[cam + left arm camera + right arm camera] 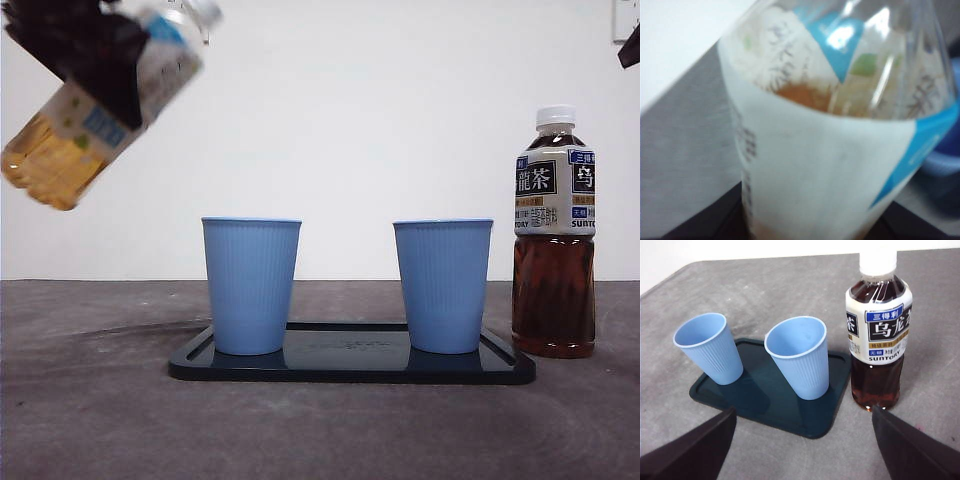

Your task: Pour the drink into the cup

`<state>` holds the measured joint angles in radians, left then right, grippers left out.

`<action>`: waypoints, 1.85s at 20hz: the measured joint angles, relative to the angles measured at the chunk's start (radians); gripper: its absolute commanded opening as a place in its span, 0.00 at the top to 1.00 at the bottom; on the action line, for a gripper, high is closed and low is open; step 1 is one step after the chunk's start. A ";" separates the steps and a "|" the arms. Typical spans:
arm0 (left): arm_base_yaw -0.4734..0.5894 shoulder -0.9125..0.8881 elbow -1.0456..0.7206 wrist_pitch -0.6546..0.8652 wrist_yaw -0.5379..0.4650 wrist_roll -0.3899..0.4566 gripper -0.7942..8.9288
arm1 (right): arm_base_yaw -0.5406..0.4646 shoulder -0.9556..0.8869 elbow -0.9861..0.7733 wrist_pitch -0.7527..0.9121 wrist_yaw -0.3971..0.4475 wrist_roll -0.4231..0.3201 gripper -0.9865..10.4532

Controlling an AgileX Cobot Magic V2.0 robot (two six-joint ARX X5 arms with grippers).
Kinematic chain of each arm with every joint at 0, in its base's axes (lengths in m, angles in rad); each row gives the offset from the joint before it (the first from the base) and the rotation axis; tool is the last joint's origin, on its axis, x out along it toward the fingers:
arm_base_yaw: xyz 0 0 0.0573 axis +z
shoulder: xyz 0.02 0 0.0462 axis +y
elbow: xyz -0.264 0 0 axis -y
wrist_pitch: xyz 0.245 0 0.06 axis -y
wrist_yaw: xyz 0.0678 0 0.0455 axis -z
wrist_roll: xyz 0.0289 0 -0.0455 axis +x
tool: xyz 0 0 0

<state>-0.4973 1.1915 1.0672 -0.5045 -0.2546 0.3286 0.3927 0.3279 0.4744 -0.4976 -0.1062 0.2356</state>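
My left gripper (95,55) is shut on a clear bottle of yellow tea (95,110) with a white and blue label. It holds the bottle high at the far left, tilted with the white cap up and to the right, above and left of the left blue cup (250,285). The bottle fills the left wrist view (840,135). A second blue cup (443,285) stands to the right on the same dark tray (350,368). Both cups show in the right wrist view (710,347) (800,357). My right gripper (800,450) is open, held back above the table.
A capped bottle of dark oolong tea (555,235) stands upright on the table just right of the tray, also in the right wrist view (879,335). The grey table (100,420) ends at a white wall behind.
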 measured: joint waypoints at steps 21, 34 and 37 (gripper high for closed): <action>0.146 0.110 -0.472 0.871 0.258 -0.447 0.74 | 0.000 0.000 0.000 -0.007 0.000 0.000 0.54; 0.146 0.270 -0.479 1.009 0.259 -0.447 0.73 | 0.000 0.000 0.000 -0.007 0.000 0.000 0.54; 0.146 0.274 -0.479 0.993 0.259 -0.447 0.70 | 0.000 0.000 0.000 -0.007 0.000 0.000 0.54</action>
<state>-0.3508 1.4651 0.5880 0.4889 0.0040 -0.1181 0.3927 0.3279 0.4744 -0.5049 -0.1059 0.2356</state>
